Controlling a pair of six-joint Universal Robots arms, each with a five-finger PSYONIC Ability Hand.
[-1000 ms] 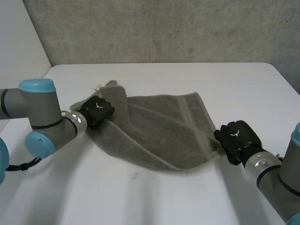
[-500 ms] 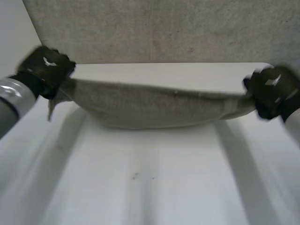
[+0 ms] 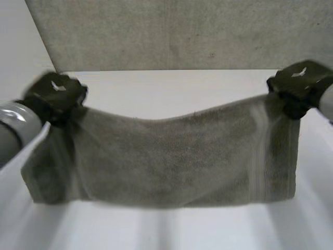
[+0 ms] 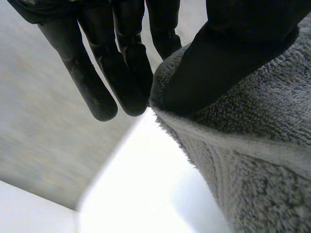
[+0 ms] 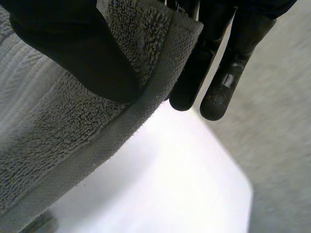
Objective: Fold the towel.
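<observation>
- The grey terry-cloth towel point(image 3: 171, 156) hangs spread out in the air between the two hands, above the white table point(image 3: 171, 86); its upper edge dips in the middle and rises toward each hand.
- The robot's black left hand point(image 3: 54, 96) holds the towel's upper edge near the left end; in the left wrist view the thumb presses down on the hemmed edge of the cloth, pinching it against the fingers point(image 4: 121, 73) behind it; the other fingers reach straight out beside the edge and touch no cloth.
- The robot's black right hand point(image 3: 302, 86) holds the upper corner at the other end, a little higher than the left; in the right wrist view the thumb lies across the pile just inside the hem and clamps the cloth against the fingers point(image 5: 226, 82) on the far side, whose tips stick out past the towel's edge.
- A paler woven band runs from top to bottom of the towel near the right hand's end; at the left hand's end the cloth bunches and folds on itself as it hangs.
- The towel's lower edge hangs low before the table; whether it touches the surface cannot be told.
- A rough grey concrete wall point(image 3: 171, 31) stands behind the table's far edge.
</observation>
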